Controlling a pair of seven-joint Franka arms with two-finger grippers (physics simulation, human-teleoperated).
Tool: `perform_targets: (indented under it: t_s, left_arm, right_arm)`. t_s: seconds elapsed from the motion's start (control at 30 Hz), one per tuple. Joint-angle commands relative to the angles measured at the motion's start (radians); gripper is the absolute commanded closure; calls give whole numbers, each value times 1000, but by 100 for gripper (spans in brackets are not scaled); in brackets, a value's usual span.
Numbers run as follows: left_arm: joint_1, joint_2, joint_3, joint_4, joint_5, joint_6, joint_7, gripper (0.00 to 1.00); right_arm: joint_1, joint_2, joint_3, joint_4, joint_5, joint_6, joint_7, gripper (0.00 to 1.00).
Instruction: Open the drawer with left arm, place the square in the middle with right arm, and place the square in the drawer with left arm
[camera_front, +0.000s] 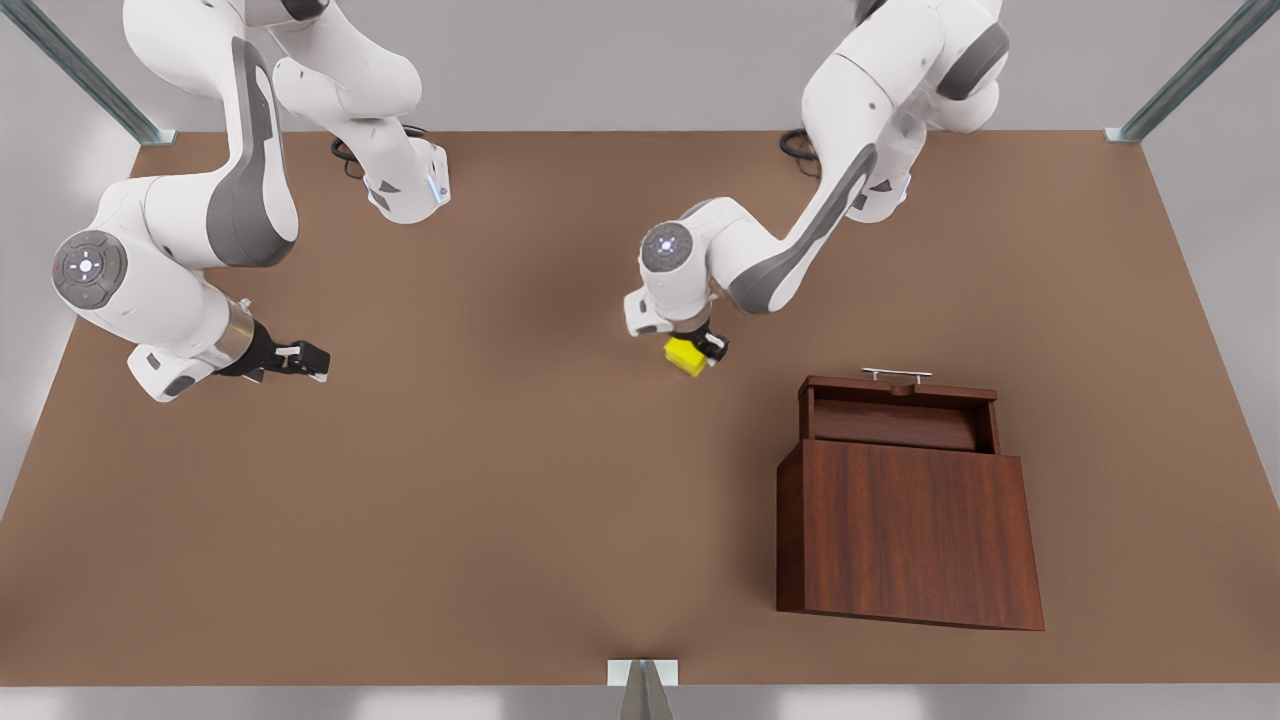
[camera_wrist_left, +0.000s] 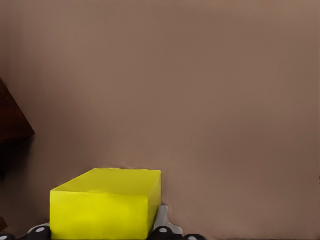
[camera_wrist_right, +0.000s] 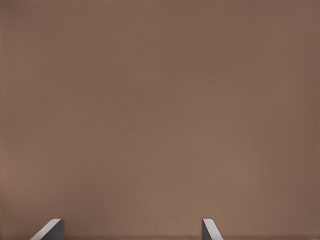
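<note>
Left claw pinching the yellow cube over mid-counter, near the pulled-out drawer. Last step by the look of it: needs carrying above the drawer, then letting go. Right claw spread, parked well apart.

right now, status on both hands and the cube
Left hand shut on cube, mid-table. Right hand open, waiting at front view's left. Drawer open, path clear.
</note>
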Motion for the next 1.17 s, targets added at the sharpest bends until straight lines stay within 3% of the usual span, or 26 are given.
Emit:
perform_targets:
  t_s: [0.0, 0.1, 0.2, 0.37, 0.57, 0.6, 0.63, 0.87, 0.9, 1.0, 1.13]
  left_arm:
    - [40, -22, 1, 1, -183, -26, 0, 42]
    - [284, -183, 10, -5, -191, -193, 0, 42]
    - [428, -149, 10, -28, -193, -107, 77, 42]
    - [537, -97, 10, -37, -182, -11, 221, 42]
    - [545, -60, 12, -132, -150, 104, 227, 40]
    - [545, -56, 12, -132, -151, 104, 227, 30]
    - [545, -54, 12, -132, -151, 103, 215, 0]
    - [545, -81, 12, -124, -151, 77, 204, 0]
    - [545, -121, 12, -111, -154, 10, 184, 0]
    - [531, -184, -13, 148, -167, -373, 177, 0]
    - [510, -201, -33, 221, -165, -409, 180, 0]
  right_arm:
    - [1, 0, -1, 0, 0, 0, 0, 0]
    - [1, 0, -1, 0, 0, 0, 0, 0]
    - [1, 0, 0, -2, 0, 0, 0, 0]
    - [1, 0, 0, -2, 0, 0, 0, 0]
    - [1, 1, 0, -1, 0, 0, 0, 0]
    - [1, 0, 0, -1, 0, 0, -2, 0]
    - [1, 1, -1, -2, 0, 0, 0, 0]
    - [1, 1, 0, -2, 0, 0, -2, 0]
    - [1, 1, 0, -3, 0, 0, -2, 0]
    - [1, 1, -1, -2, 0, 0, -2, 0]
    - [1, 1, -1, 2, -2, 0, 0, 0]
